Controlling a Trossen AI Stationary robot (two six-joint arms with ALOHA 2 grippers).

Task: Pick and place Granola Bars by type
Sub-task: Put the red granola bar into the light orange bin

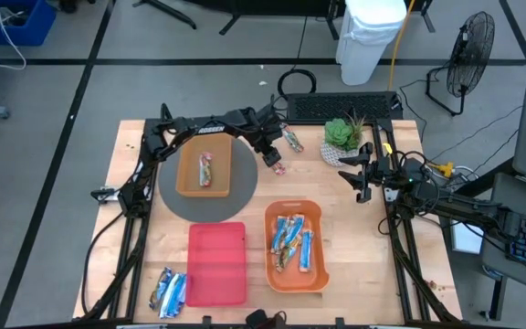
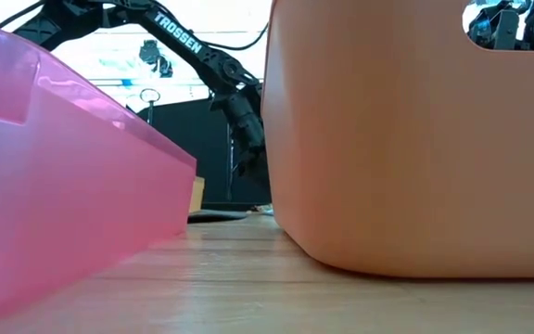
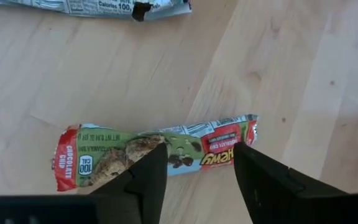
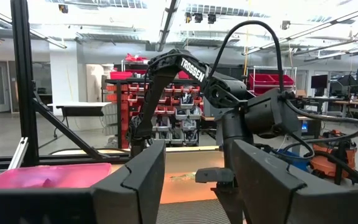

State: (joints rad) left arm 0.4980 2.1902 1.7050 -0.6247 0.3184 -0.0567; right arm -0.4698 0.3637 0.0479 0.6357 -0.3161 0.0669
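A granola bar in a green and red wrapper lies flat on the bare wood right of the far orange tray. My left gripper stands open over the bar's middle, pointing steeply down; its fingers lie across the bar, and no touch shows. A second bar lies just beyond it. The far orange tray holds one bar. Several blue bars fill the near orange tray. Silvery bars lie at the near left. My right gripper waits open and raised at the table's right.
The far orange tray sits on a round grey mat. A red tray stands at the near middle. A small potted plant and a keyboard are at the far right.
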